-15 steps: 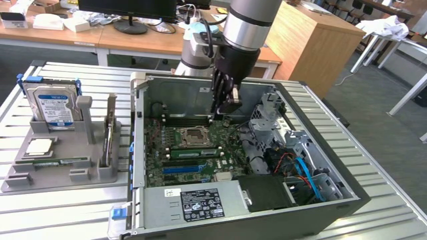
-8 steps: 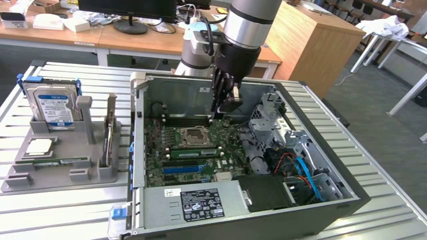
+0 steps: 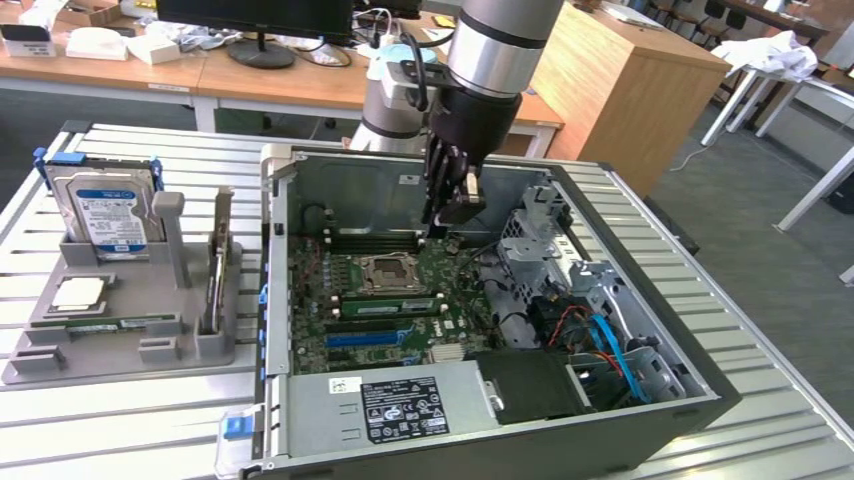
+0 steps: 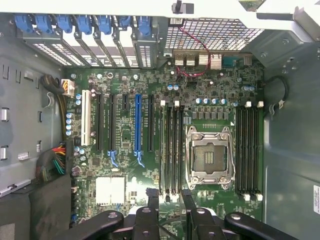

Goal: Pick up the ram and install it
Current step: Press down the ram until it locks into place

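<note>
The ram (image 3: 107,322), by my reading the green strip with a pale label, lies flat in the front trough of a gray holder (image 3: 187,350) on the slatted desk (image 3: 134,420). It is outside the open computer case (image 3: 374,185) and well apart from the tool (image 3: 447,222). The tool hangs inside the case above the motherboard (image 3: 320,290), just beyond the bare processor socket (image 3: 387,270). Its fingers stand apart with nothing between them.

From the tool, the strip lies across the case wall toward the exterior view's left, and lower and nearer that camera. Its long axis runs crosswise in that view, roughly parallel to the dark memory slots (image 3: 380,240) beside the tool.

In the same holder are a silver hard drive (image 3: 107,205) and a square processor chip (image 3: 78,292). A second thin board (image 3: 218,260) also stands there on its edge, nearer the tool than the flat strip. Whether it is memory too I cannot tell.

Another green strip (image 3: 387,305) sits in a slot on the socket's near side. The wrist view looks straight down on socket and slots, with the tool's (image 4: 170,202) parted fingers empty.
</note>
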Tool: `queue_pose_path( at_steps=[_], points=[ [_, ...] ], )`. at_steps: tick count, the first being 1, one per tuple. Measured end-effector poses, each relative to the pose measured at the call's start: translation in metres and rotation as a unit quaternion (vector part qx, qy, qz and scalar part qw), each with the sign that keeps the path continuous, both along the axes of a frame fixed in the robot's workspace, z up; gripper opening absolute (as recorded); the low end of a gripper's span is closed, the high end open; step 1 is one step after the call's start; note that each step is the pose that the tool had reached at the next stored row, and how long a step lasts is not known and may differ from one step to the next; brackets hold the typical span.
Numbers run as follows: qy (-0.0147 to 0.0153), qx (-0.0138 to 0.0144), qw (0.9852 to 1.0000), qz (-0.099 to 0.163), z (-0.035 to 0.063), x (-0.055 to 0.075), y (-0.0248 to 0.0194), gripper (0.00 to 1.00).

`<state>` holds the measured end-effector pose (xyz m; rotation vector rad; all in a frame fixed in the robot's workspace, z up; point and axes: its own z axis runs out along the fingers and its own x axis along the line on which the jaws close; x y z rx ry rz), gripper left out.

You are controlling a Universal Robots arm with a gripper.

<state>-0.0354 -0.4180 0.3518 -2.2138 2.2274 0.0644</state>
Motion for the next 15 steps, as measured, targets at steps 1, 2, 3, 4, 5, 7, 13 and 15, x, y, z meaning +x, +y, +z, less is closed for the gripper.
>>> queue_pose_path(
  at_steps=[1,2,3,4,5,7,13,15],
  points=[
    [0.0,0.0,1.0,0.0,0.0,0.0,0.0,0.31],
    [0.0,0.0,1.0,0.0,0.0,0.0,0.0,0.31],
    [0.0,0.0,1.0,0.0,0.0,0.0,0.0,0.31],
    [0.0,0.0,1.0,0.0,0.0,0.0,0.0,0.31],
    [0.0,0.0,1.0,0.0,0.0,0.0,0.0,0.31],
    [0.0,0.0,1.0,0.0,0.0,0.0,0.0,0.31],
    [0.0,0.0,1.0,0.0,0.0,0.0,0.0,0.11],
    [0.0,0.0,1.0,0.0,0.0,0.0,0.0,0.1]
  ],
)
